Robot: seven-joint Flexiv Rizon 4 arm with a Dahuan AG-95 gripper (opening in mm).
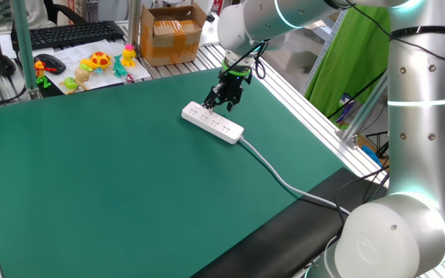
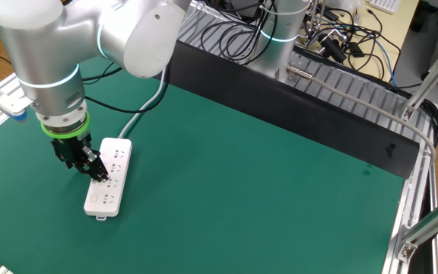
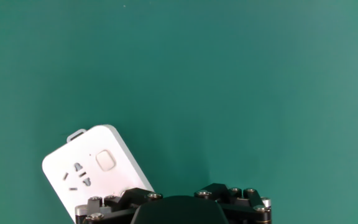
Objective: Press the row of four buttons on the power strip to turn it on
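1. The power strip (image 1: 212, 123) is seen lying flat on the green worktop (image 1: 114, 185), toward the far side, with its cable (image 1: 284, 182) trailing off toward the robot's base.
2. The tool (image 2: 91, 169) is held low over the strip, its fingertips at or just above the top face, partway along the strip's length; whether contact has been made cannot be told.
3. No gap between the fingertips is shown clearly in any view; the tool is judged to be spread wide, and nothing is seen pinched between its fingers.
4. In the hand view, one rounded end of the strip is shown with a socket and a single small square button (image 3: 105, 160) beside it; the remaining buttons are hidden beneath the tool's body.
5. The step in hand is judged to be a press within the row; how many buttons have been pushed cannot be read, as no indicator light is visible.
6. For the next move, a fingertip must be centred over one small button and driven straight down, then lifted and shifted along the strip's long axis to the neighbouring button.
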